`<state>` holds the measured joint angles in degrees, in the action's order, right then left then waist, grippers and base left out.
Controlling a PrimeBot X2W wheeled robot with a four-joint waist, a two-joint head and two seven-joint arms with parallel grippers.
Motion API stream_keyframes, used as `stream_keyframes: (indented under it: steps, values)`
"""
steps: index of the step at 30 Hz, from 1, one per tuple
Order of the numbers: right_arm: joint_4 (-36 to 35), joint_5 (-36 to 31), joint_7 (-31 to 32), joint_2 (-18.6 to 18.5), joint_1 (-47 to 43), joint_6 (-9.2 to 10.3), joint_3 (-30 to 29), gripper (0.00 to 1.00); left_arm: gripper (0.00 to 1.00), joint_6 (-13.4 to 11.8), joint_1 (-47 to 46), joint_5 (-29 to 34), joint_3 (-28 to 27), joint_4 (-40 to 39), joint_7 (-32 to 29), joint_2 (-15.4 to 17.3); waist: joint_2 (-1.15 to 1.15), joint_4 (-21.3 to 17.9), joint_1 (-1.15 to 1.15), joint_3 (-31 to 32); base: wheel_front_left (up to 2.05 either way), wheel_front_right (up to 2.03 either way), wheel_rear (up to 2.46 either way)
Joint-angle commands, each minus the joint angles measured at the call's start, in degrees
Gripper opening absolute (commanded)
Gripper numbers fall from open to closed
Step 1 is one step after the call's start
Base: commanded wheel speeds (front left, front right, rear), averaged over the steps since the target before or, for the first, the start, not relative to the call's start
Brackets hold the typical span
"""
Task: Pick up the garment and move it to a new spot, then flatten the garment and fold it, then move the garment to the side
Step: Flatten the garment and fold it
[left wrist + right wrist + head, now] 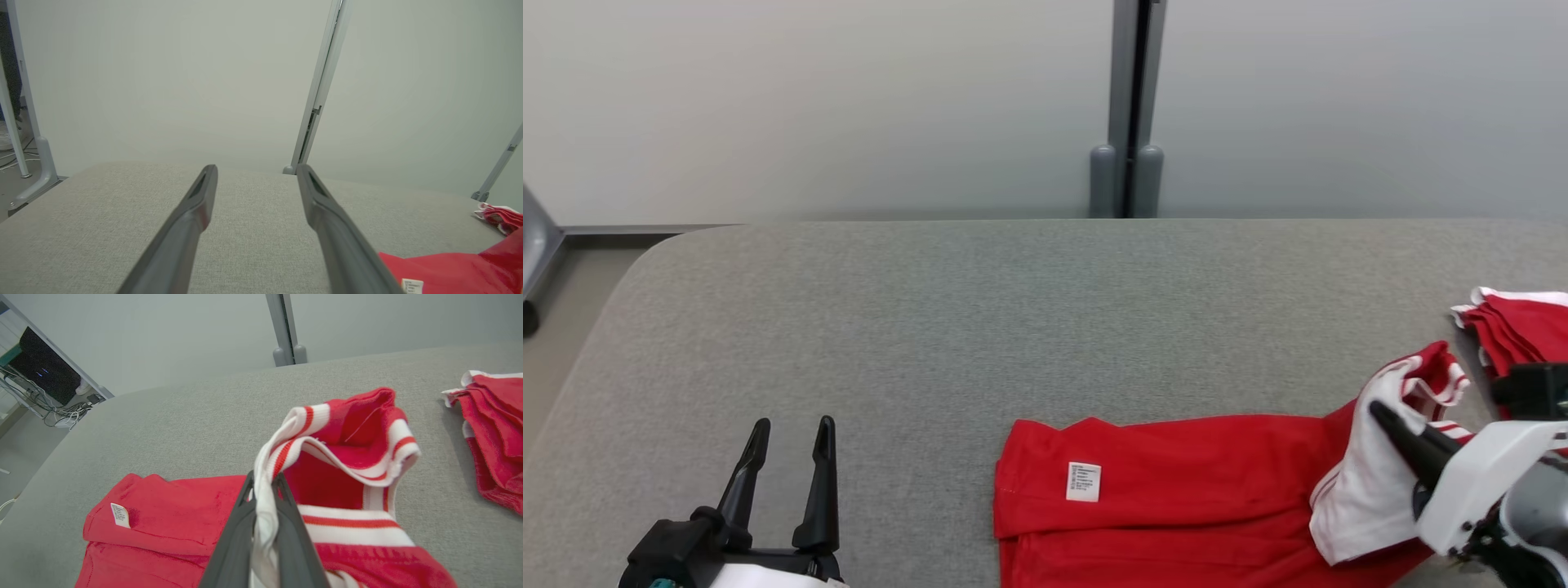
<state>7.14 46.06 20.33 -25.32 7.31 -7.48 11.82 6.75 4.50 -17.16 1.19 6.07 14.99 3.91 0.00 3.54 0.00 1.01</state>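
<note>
- Down at my lower right, my right claw (264, 481) is pressed together on the white, red-striped band (351, 457) of the garment (1176, 490), with the cloth caught between both fingers. I judge the band is the grip point because a thick hem gives a firm edge to pull by.
- Low on my left, my left claw (793, 425) hangs spread wide with nothing in it, over bare desk (931, 327) and well apart from the red cloth. It looks parked clear so the right arm can work alone, and ready to take the far edge when a second hold is needed.
- Just past the claws, the garment lies on the near right part of the desk. Its left portion is flat in layers, and a small white label (1084, 481) faces up near the left edge.
- The pinched end rises off the surface and bunches open like a mouth, so the piece is not yet flat. Folding it over looks like the step in hand.
- Farther right, a pile of similar red cloth (1523, 327) sits at the desk's edge, apart from my garment. Whether it is a finished stack I cannot tell.
- Beyond the desk stands a pale wall with a grey post (1129, 106).
</note>
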Motion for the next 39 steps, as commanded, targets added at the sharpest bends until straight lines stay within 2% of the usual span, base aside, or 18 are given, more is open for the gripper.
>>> stream_keyframes:
  steps: [1, 6, 14, 27, 28, 29, 30, 31, 32, 35, 39]
  values:
    - [-2.6, -1.1, 1.5, 0.8, -1.1, -0.04, 0.9, 0.0, 1.0, 0.2, -0.5, 0.5, -0.1, 0.4, 0.2, 0.2, 0.0, 1.8, 0.0, 0.1, 0.0, 0.0, 0.0]
    - [-6.6, -2.4, 5.4, 4.8, -1.3, -0.04, 4.8, 0.0, 1.0, 0.2, -1.9, 0.4, -0.3, 1.8, 0.2, 0.0, 0.0, 5.4, 0.0, -0.1, 0.0, 0.0, 0.0]
    - [-4.8, -1.9, 7.3, 10.3, 1.1, -0.04, 10.4, 0.0, 1.0, 0.5, -4.7, 0.7, 1.3, 4.1, 0.2, 0.2, 0.0, 11.1, 0.0, -0.5, 0.0, 0.0, 0.0]
    - [3.3, 0.3, 5.2, 14.2, 5.1, -0.04, 17.1, 0.0, 1.0, 0.7, -6.4, -0.2, 2.8, 6.5, 0.2, 0.0, 0.0, 14.1, 0.0, -1.0, 0.0, 0.0, 0.0]
    - [4.3, 0.5, 4.6, 14.5, 5.2, -0.04, 17.5, 0.13, 1.0, 0.8, -6.4, -0.2, 2.7, 6.6, 0.2, 0.0, 0.0, 14.1, 0.0, -1.0, 0.0, 0.0, 0.0]
    - [5.1, 1.1, 4.1, 14.8, 5.2, -0.04, 17.9, 0.41, 1.0, 0.8, -6.3, -0.2, 2.7, 6.8, 0.2, 0.0, 0.0, 14.0, 0.0, -0.9, 0.0, 0.0, 0.0]
    - [6.0, 1.7, 3.7, 15.2, 5.2, -0.04, 18.4, 0.76, 1.0, 0.8, -6.3, -0.3, 2.7, 6.9, 0.2, 0.1, 0.0, 13.9, 0.0, -0.8, 0.0, 0.0, 0.0]
    - [6.7, 2.3, 3.4, 15.4, 5.4, -0.04, 18.9, 0.76, 1.0, 0.8, -6.3, -0.3, 2.7, 7.1, 0.2, 0.1, 0.0, 13.7, 0.0, -0.7, 0.0, 0.0, 0.0]
    - [7.1, 3.1, 3.0, 15.5, 5.6, -0.04, 19.4, 1.0, 1.0, 0.8, -6.3, -0.4, 2.6, 7.1, 0.2, 0.1, 0.0, 13.4, 0.0, -0.6, 0.0, 0.0, 0.0]
    - [6.1, 5.9, 1.6, 15.7, 6.4, -0.04, 20.5, 1.0, 1.0, 0.8, -5.9, -0.5, 2.1, 7.3, 0.2, 0.2, 0.0, 12.1, 0.0, -0.4, 0.0, 0.0, 0.0]
    - [1.2, 9.3, -0.9, 13.0, 7.2, -0.04, 22.2, 1.0, 1.0, 0.8, -5.3, -0.6, 1.3, 7.2, 0.2, 0.1, 0.0, 10.1, 0.0, 0.4, 0.0, 0.0, 0.0]
